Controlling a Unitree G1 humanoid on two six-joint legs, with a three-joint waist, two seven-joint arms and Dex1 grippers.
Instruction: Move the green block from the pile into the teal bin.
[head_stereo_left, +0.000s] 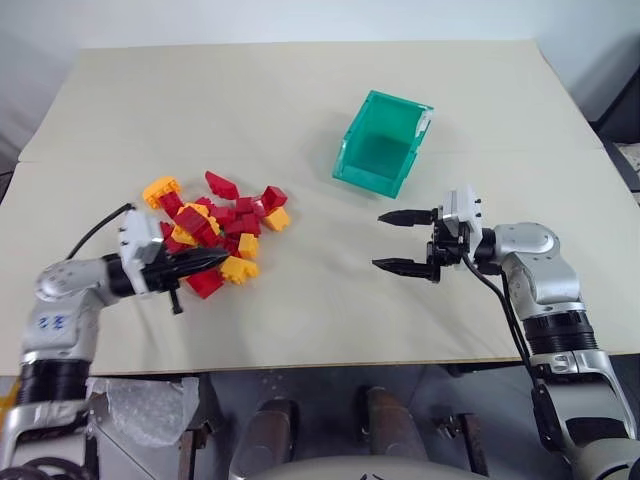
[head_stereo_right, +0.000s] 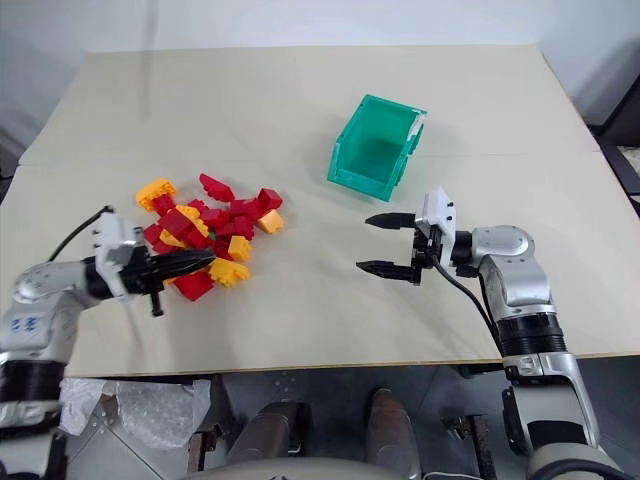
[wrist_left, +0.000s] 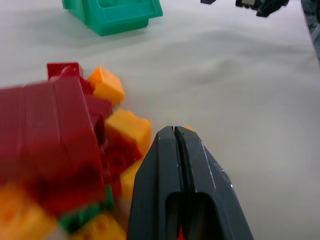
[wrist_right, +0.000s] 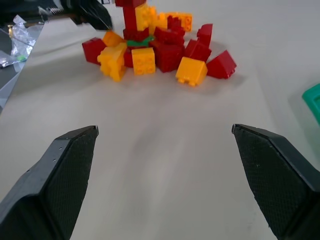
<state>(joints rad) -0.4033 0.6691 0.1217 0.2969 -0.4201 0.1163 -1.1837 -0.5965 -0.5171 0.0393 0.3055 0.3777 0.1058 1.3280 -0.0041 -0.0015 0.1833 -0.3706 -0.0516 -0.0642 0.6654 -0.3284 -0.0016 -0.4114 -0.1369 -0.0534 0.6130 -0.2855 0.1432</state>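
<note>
The pile (head_stereo_left: 215, 225) of red and yellow-orange bricks lies left of the table's middle. A sliver of the green block (wrist_left: 82, 216) peeks out low in the heap under red bricks, and it also shows as a green strip (wrist_right: 140, 42) in the right wrist view. My left gripper (head_stereo_left: 222, 260) is shut with nothing in it, its tips against the pile's near edge beside a yellow brick. The teal bin (head_stereo_left: 372, 180) stands empty, right of centre and farther back. My right gripper (head_stereo_left: 378, 240) hangs open in front of the bin, pointing toward the pile.
The beige table top (head_stereo_left: 300, 310) ends in a front edge close below both arms. A black cable (head_stereo_left: 95, 228) loops off my left wrist. Bare surface lies between the pile and the bin.
</note>
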